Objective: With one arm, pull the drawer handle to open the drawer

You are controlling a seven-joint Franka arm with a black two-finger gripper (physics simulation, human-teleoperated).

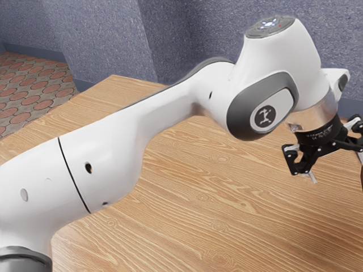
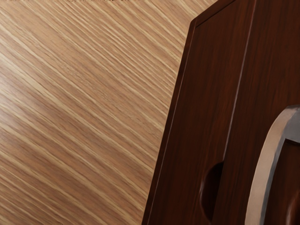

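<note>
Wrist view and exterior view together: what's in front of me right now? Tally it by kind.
Light wood table: 1
Dark brown drawer unit: 1
Silver handle: 1
Black gripper, fingers apart: 1
Total: 4

We stretch our white arm [image 1: 170, 130] from the exterior view's near left across the light wooden table [image 1: 215, 226] to its right edge, where our black gripper [image 1: 332, 161] hangs over the tabletop, fingers spread apart, with red-tiled floor [image 1: 28, 90] far left.
</note>
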